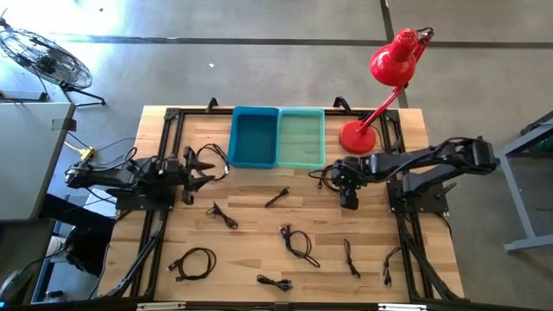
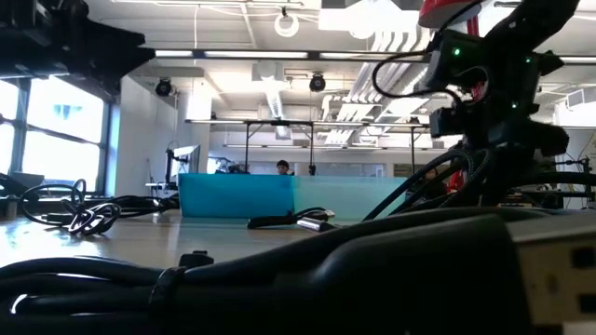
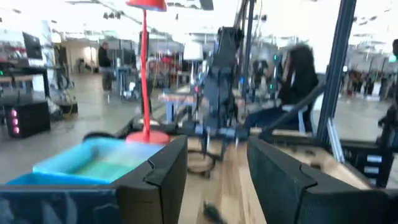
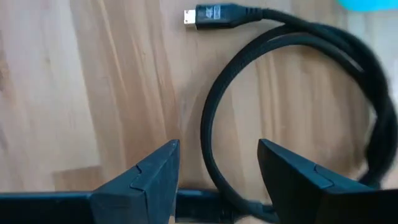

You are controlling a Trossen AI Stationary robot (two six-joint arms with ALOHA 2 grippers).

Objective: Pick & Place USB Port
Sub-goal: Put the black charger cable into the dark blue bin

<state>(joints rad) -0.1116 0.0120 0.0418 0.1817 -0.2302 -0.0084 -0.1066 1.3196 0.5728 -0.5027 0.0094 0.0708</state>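
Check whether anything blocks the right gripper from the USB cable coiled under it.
Nothing visible does. The right gripper hangs open directly over the looped black USB cable, with only bare wooden table around it. One strand of the loop passes between the fingers. The plug end lies clear, ahead of the fingers.

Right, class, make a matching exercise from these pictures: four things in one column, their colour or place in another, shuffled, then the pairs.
1. desk lamp with round base
2. left plastic bin
3. right plastic bin
4. coiled black cable with plug

A. pale green
B. red
C. below the right gripper
D. blue

Pairs: 1-B, 2-D, 3-A, 4-C
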